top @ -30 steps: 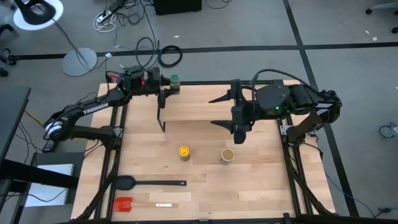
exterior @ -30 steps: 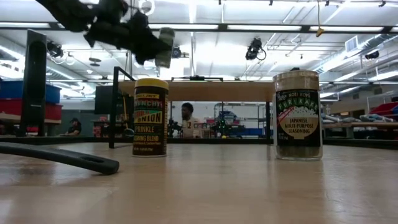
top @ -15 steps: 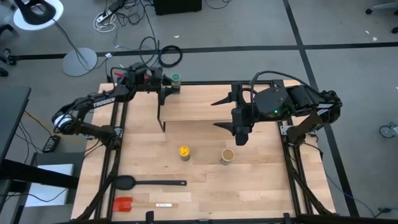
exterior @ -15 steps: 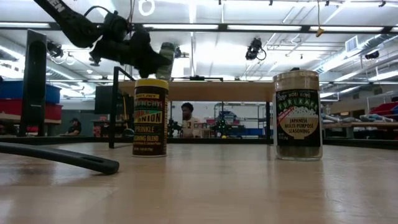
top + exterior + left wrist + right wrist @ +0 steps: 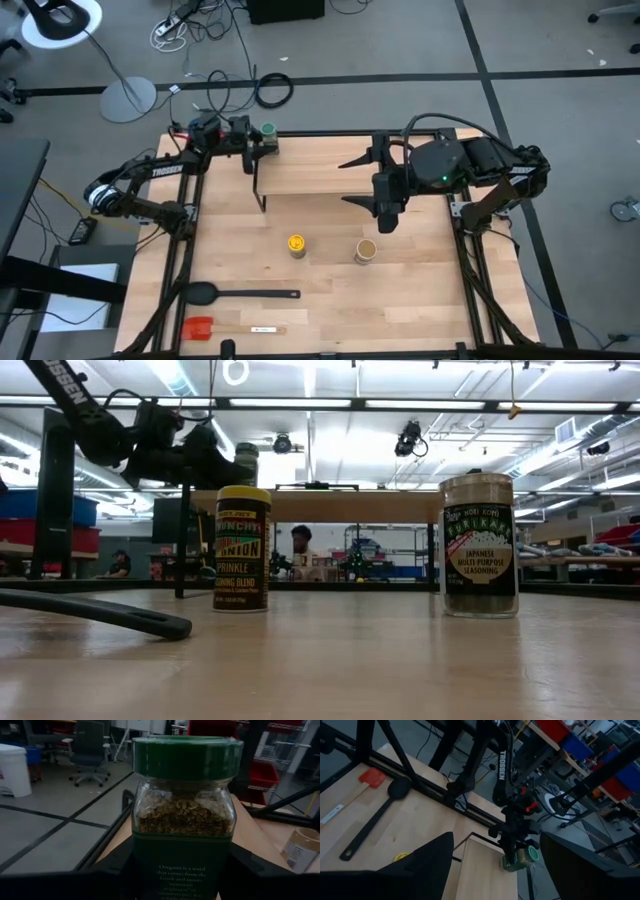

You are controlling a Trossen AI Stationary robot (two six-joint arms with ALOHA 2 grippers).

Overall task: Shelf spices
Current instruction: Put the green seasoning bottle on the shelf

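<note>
Light-wood table (image 5: 420, 290) carries the shelf (image 5: 320, 170) along its far side, with both arms over it. Our left gripper (image 5: 252, 146), jaws clamped on the green-lidded jar (image 5: 267, 131), hovers at the shelf's far left corner; our right gripper (image 5: 385, 185), jaws wide apart and empty, waits over the shelf's right part. We should lower the jar upright and fully onto the board before releasing, as it sits close to the edge. The yellow-lidded jar (image 5: 296, 243) and tan-topped jar (image 5: 366, 250) stand on the table, unshelved. Labels read "Oregano", "Sprinkle", "Japanese Multi-Purpose Seasoning"; arm marked "TROSSEN".
</note>
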